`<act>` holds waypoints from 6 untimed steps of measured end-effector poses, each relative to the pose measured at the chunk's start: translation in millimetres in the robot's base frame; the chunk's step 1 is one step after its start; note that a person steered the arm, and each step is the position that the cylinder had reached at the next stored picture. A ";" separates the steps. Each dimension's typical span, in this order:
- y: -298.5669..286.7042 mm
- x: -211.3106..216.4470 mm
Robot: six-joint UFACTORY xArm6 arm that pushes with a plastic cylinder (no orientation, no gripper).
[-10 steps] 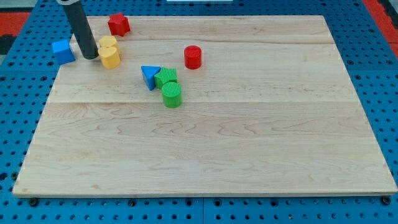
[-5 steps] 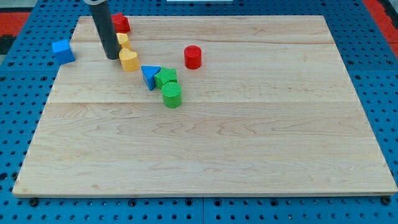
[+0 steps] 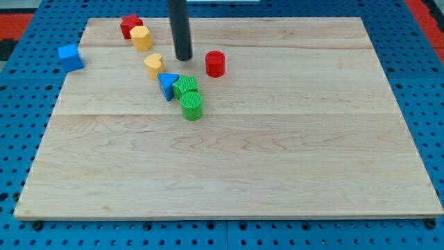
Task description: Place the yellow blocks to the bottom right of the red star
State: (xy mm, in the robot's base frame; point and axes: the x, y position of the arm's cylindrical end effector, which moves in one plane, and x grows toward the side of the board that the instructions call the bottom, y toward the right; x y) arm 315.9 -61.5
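The red star [image 3: 129,26] sits at the board's top left. One yellow block [image 3: 141,37] touches its lower right side. A second yellow block [image 3: 154,64] lies further down and right, just above the blue triangle [image 3: 166,85]. My tip [image 3: 184,59] rests on the board to the right of the second yellow block and left of the red cylinder [image 3: 216,63], touching neither.
Two green blocks [image 3: 185,87] [image 3: 192,105] sit against the blue triangle's right side. A blue cube [image 3: 70,56] lies at the board's left edge. The wooden board [image 3: 277,160] lies on a blue pegboard.
My tip swept right from beside the blue cube past the yellow blocks. The two yellow blocks moved right and split apart: one by the red star, one near the blue triangle.
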 end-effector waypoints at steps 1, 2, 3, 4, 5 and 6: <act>-15.0 41.1; -56.3 42.8; -79.4 42.8; -92.6 39.4; -108.5 30.0; -95.6 8.6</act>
